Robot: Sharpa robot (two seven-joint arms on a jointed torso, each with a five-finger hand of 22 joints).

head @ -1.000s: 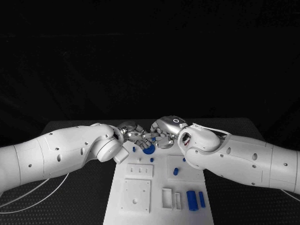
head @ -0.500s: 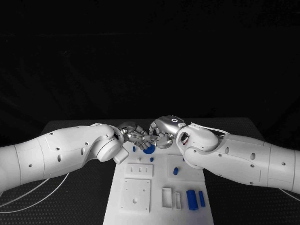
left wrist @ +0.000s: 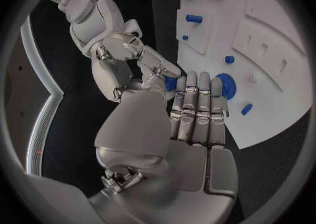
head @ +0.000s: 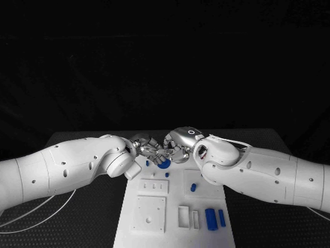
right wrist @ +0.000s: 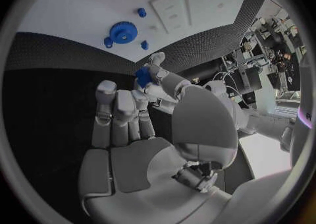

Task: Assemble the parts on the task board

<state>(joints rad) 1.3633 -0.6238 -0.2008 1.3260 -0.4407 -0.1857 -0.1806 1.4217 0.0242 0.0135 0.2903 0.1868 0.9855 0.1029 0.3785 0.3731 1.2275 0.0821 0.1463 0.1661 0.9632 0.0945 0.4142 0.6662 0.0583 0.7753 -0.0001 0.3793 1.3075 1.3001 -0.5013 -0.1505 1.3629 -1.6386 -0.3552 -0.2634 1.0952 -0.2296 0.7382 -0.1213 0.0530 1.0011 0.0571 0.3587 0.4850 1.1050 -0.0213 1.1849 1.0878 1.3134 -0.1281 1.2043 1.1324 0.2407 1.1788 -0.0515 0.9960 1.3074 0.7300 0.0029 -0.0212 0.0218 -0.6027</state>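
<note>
While both silver hands meet above the far end of the white rectangular task board, you have a small blue plastic part caught between them, lifted clear of the board. In the right wrist view the part sits at the thumb tip of the right hand, while that hand's other fingers lie straight and close together. The left hand has its fingers drawn in right beside the part; whether it also grips the piece or only steadies it, you cannot tell from these pictures.

Holding the piece in the air between two hands looks like a regrasp or a hand-over, so that it can be turned to the right attitude before it goes down. Just below the hands, the round blue toothed gear already lies on the board, with small blue pegs near it, so the held part probably belongs in that neighbourhood. Nearer you, long blue cylindrical pieces lie beside the trays at the board's near right, well apart from the hands and not yet taken up.
</note>
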